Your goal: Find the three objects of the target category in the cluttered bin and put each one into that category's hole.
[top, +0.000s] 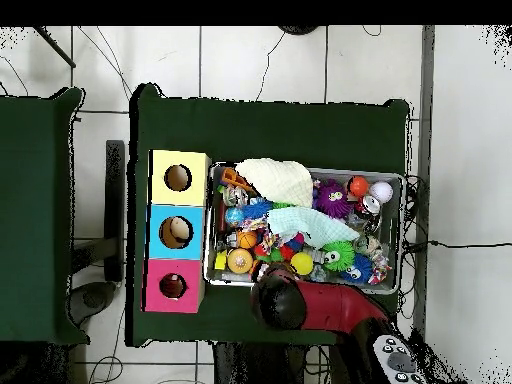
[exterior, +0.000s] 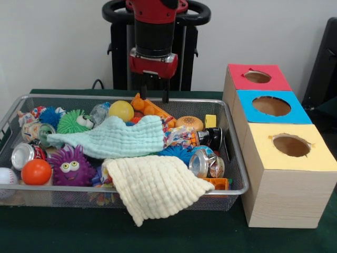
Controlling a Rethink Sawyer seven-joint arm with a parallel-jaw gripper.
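The silver wire-mesh bin is full of toys, cans and cloths; it also shows in the overhead view. My gripper hangs open and empty over the bin's far rim. Just below it lies an orange plastic toy, partly hidden by a mint cloth. The duck and the bear are hidden. The red box's hole is at the far end of the box row, right of the bin, and shows in the overhead view. In the overhead view my arm covers the gripper.
A cream cloth hangs over the bin's front rim. A purple puffer, green puffer, orange ball, yellow ball and cans lie in the bin. The blue box and yellow box stand nearer than the red one.
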